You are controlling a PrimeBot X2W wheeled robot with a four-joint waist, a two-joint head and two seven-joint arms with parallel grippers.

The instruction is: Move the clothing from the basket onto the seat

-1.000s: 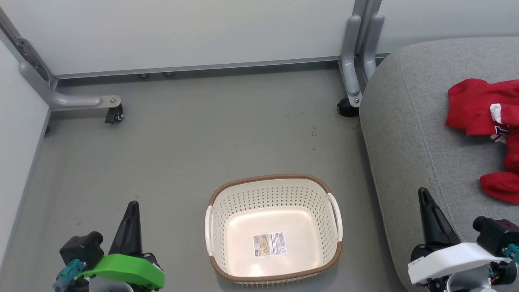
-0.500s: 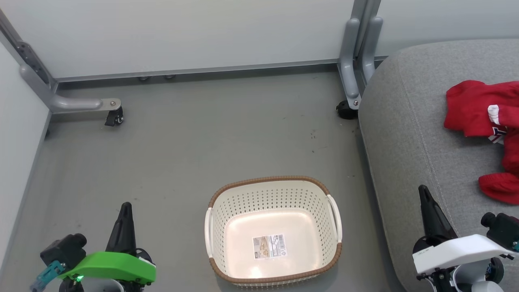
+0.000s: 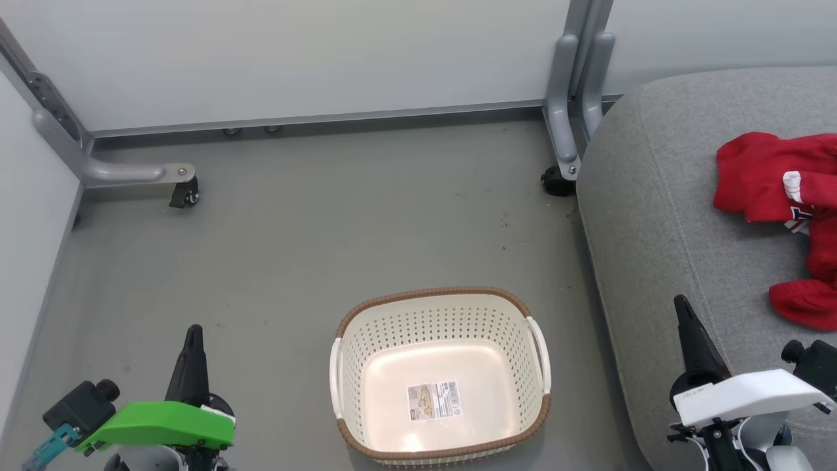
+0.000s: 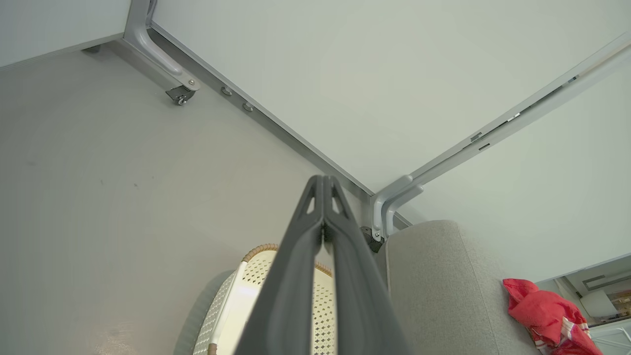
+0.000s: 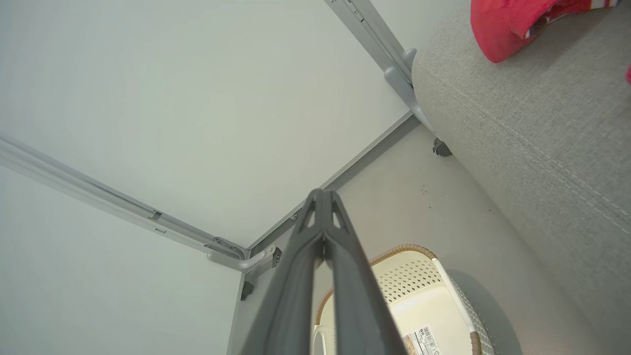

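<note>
Though label (image 3: 434,400) lies inside basket (image 3: 437,315), print unreadable.

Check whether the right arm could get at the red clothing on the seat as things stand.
Probably yes: the right gripper, shut and empty, hangs by the seat, with just bare cushion between it and the clothing.

Glossy perforated plastic basket (image 3: 441,373), matt woven-cloth seat (image 3: 660,216), soft red fabric clothing (image 3: 778,190).
</note>
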